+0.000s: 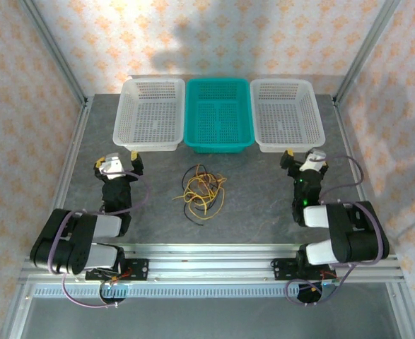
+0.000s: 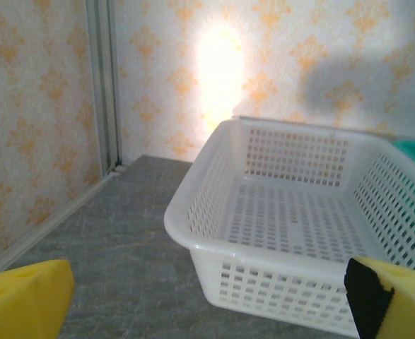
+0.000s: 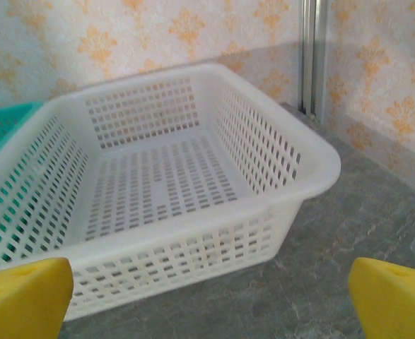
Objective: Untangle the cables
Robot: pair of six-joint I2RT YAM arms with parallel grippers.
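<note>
We find the cables heaped on the surface just in front of the teal basket, the left end effector seemingly slightly nearer than the right end effector, both wide open and empty.

Robot lab test cell, not a lived-in room. Teal basket at back of grey stone-look tabletop, with left white basket and right white basket just beside it. Aluminium frame posts rise behind and to both sides of teal basket, holding orange-patterned wallpaper panels. Left arm and right arm bolted to slotted aluminium rail at table edge opposite teal basket. Tangled cables lie on tabletop in front of teal basket.
</note>
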